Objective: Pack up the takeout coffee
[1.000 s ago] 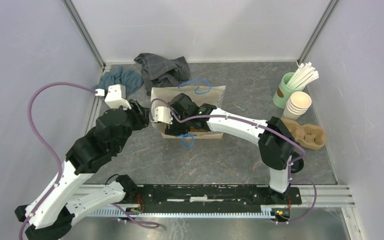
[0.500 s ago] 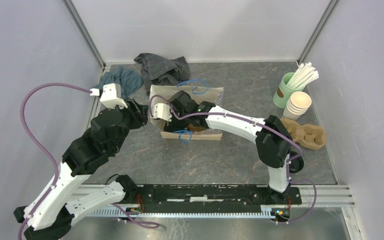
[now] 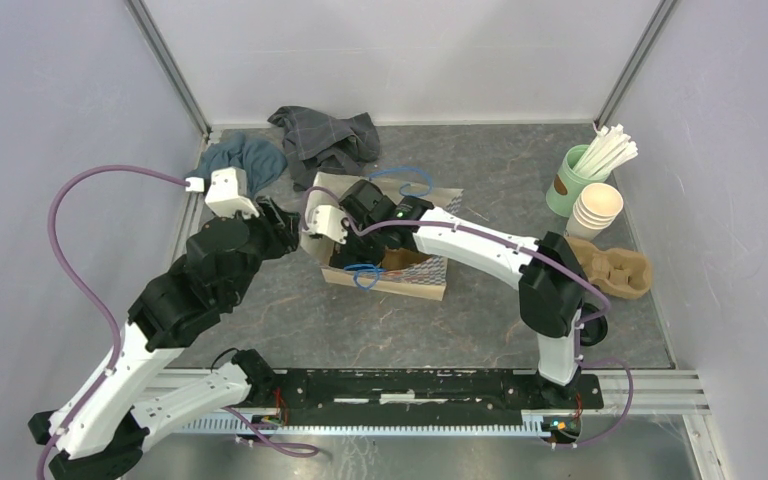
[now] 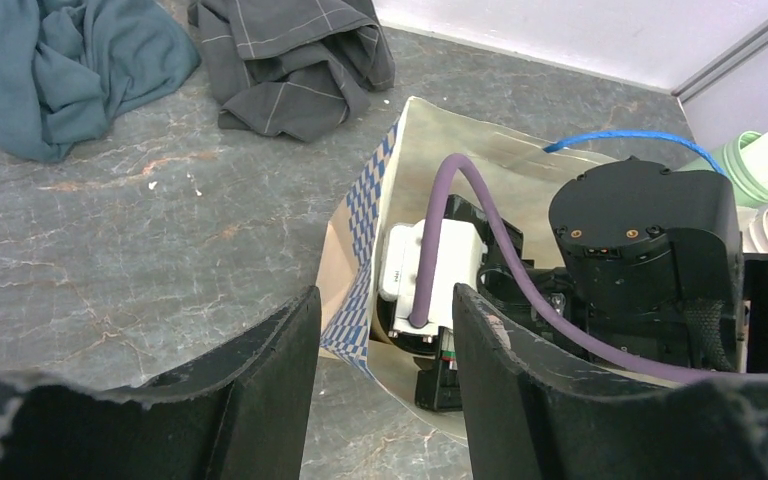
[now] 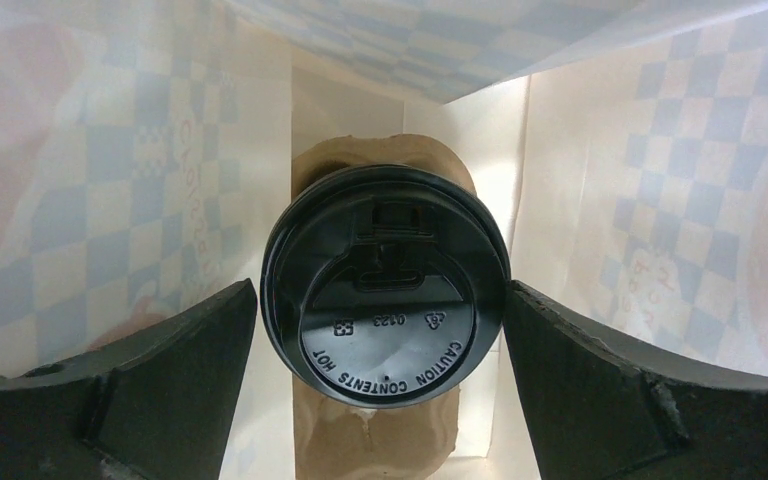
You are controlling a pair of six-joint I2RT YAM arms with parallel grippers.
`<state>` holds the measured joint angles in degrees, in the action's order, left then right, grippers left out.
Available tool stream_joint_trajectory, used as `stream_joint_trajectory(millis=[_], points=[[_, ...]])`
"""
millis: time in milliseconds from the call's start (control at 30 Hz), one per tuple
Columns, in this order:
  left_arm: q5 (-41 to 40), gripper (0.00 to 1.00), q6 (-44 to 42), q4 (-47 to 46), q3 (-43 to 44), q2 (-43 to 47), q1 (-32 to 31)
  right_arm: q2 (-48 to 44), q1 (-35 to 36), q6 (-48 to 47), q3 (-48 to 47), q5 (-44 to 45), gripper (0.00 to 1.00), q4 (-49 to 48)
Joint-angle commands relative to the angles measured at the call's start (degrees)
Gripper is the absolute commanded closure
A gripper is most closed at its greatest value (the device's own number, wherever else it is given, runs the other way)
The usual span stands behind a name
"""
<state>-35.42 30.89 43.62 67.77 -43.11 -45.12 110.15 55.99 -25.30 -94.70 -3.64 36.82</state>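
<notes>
The takeout coffee shows only its round black lid in the right wrist view. It stands on a brown cardboard holder deep inside the checkered paper bag. My right gripper reaches into that bag, open, with its fingers either side of the lid and a thin gap on the left. From above, the cup is hidden by the right wrist. My left gripper is open at the bag's left mouth edge, which runs between and beyond its fingers. From above, the left gripper is just left of the bag.
A teal cloth and a grey cloth lie at the back left. At the right stand a mint-green cup of straws, a stack of cream cups and a brown cup carrier. Walls close in on three sides.
The right jaws have widened off the lid. The bag has swung, its near edge moving toward the front right. The left jaws have opened a little more.
</notes>
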Motion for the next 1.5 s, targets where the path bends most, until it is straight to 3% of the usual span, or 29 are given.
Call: stream_joint_trajectory(millis=[0,867,1133,1267,1467], points=[[0.93,0.42,-0.58,-1.38,-0.62,-0.29,-0.23,-3.89,0.35,2.86,-2.13,0.26,0.02,2.90],[3.61,0.41,0.57,-1.91,-1.93,-0.57,-0.23,-11.62,-0.43,6.24,-6.40,3.28,0.02,1.97],[4.49,0.41,0.90,-2.39,-2.38,-0.72,-0.23,-14.92,-2.52,10.86,-12.98,8.65,0.02,5.17],[4.98,0.41,1.07,-2.40,-2.42,-0.67,-0.23,-21.86,-4.85,12.86,-11.55,10.34,0.02,0.57],[6.08,0.35,0.29,-2.80,-1.99,-0.73,-0.23,-30.83,-12.83,15.69,-7.99,24.02,0.08,-3.87]])
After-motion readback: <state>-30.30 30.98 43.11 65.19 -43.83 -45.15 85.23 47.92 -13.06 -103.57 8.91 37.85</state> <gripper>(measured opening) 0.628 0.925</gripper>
